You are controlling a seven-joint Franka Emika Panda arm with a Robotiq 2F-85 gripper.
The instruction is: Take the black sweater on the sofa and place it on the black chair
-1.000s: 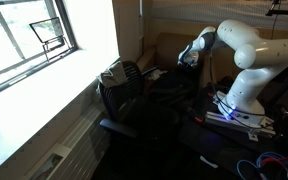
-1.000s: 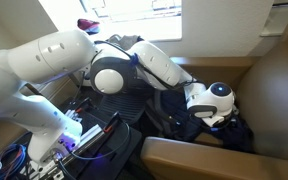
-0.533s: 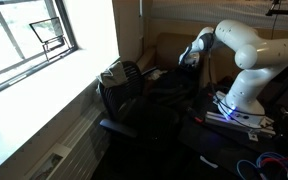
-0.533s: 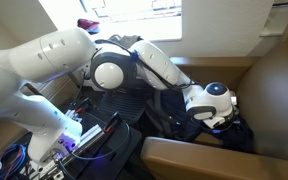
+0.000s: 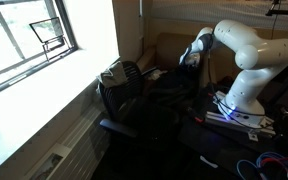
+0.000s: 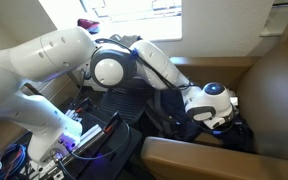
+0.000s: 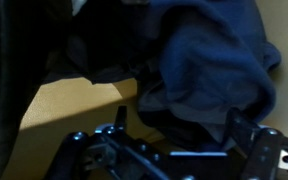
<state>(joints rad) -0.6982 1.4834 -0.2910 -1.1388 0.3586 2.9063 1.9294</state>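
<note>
The black sweater (image 7: 214,60) lies rumpled on the tan sofa (image 7: 69,115). In the wrist view it fills the upper right, and its lower fold hangs between the fingers. My gripper (image 7: 182,125) is open and close over it, with nothing clamped. In an exterior view the gripper (image 6: 215,120) points down at the sweater (image 6: 240,136) in the sofa (image 6: 279,90) corner. The black chair (image 5: 124,82) with its ribbed back stands beside the sofa (image 5: 167,45), under my arm (image 6: 134,100). The gripper (image 5: 189,60) hovers over the sofa seat.
A window (image 5: 24,35) with a wide sill runs along one wall. The robot's base (image 5: 239,100) stands on a stand littered with cables (image 5: 269,160). The padded sofa arm (image 6: 184,155) lies just in front of the gripper. Blue cables (image 6: 4,160) lie near the base.
The wrist has shifted slightly towards the sweater. The jaws have stayed open, and the sweater has not moved.
</note>
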